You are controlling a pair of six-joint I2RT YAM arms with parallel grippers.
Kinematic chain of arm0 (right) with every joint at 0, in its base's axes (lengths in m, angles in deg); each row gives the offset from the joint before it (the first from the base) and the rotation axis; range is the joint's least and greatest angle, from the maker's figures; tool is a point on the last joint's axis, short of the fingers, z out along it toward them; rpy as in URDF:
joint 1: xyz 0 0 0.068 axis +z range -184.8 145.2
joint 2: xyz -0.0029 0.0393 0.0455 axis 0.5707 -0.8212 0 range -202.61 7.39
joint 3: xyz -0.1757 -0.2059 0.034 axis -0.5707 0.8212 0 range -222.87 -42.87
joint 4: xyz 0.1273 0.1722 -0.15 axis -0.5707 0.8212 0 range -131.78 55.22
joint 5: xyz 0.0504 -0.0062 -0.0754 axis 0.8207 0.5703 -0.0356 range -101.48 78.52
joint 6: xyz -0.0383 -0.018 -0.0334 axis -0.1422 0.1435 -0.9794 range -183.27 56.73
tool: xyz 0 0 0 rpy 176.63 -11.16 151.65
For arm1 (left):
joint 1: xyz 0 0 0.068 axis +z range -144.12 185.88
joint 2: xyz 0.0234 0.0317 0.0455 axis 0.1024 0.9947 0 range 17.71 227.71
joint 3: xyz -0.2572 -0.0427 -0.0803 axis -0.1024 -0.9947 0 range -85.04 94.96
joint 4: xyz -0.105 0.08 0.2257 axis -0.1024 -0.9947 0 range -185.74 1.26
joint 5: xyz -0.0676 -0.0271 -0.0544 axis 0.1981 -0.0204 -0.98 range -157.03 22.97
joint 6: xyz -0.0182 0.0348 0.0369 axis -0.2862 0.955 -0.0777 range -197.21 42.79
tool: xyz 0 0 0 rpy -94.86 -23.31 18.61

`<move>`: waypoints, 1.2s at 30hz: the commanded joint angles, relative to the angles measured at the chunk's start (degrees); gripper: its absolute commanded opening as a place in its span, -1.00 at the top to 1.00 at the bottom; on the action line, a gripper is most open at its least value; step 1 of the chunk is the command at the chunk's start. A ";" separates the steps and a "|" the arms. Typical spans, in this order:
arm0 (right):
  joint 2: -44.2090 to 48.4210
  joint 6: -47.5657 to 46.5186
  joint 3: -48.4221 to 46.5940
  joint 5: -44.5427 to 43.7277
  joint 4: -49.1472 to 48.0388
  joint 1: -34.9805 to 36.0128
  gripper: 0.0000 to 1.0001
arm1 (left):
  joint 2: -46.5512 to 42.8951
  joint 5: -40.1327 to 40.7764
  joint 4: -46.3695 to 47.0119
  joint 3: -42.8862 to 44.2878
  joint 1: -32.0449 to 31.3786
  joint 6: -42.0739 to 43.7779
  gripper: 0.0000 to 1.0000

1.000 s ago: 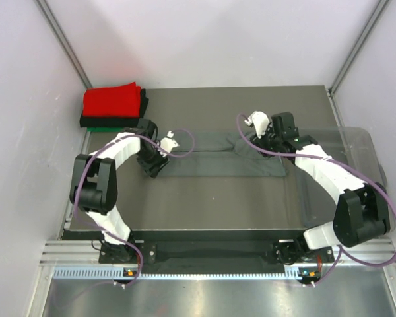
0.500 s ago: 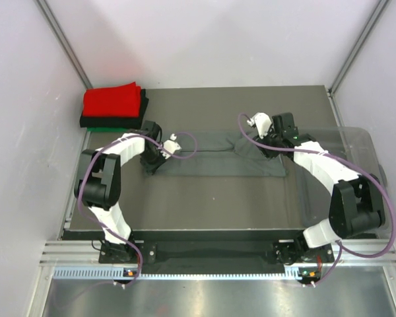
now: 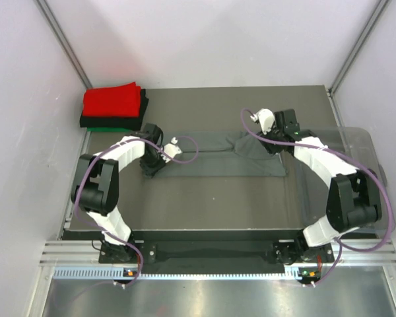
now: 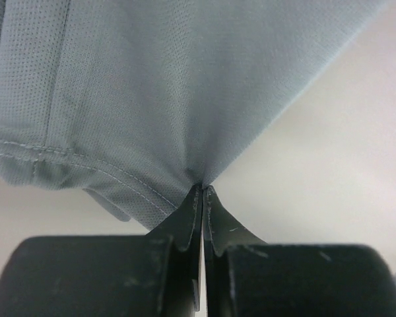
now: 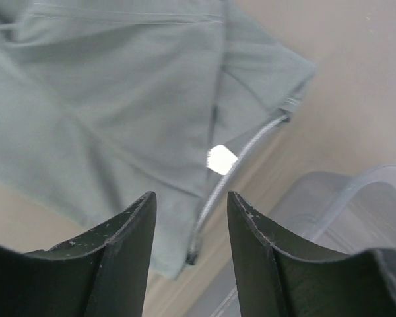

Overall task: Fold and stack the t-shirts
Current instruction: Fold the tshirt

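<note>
A dark grey t-shirt (image 3: 218,157), folded into a long strip, lies across the middle of the table. My left gripper (image 3: 152,165) is at its left end; in the left wrist view the jaws (image 4: 203,188) are shut, pinching the edge of the grey cloth (image 4: 152,86). My right gripper (image 3: 267,140) hovers over the strip's right end. It is open (image 5: 190,206) above the collar and its white tag (image 5: 222,159), with nothing between the fingers. Folded t-shirts sit stacked at the back left, red (image 3: 112,100) on top of black (image 3: 111,121) and green.
A clear plastic bin (image 3: 360,148) stands at the table's right edge, close behind the right arm; its rim (image 5: 356,198) shows in the right wrist view. Purple cables loop off both wrists. Grey walls close in the left and right sides.
My left gripper has closed on the shirt's left edge. The right gripper has shifted slightly toward the back over the collar end and stayed open.
</note>
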 commanded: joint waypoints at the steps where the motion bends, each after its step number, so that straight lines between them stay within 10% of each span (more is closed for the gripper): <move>1: -4.68 0.40 -6.06 -3.97 -1.69 -1.78 0.04 | -5.32 0.84 -4.52 -2.84 -1.44 0.98 1.00; 36: -31.60 2.86 -26.21 -5.82 15.27 -3.19 0.45 | -17.19 2.51 -9.89 -12.17 -6.19 -4.91 1.00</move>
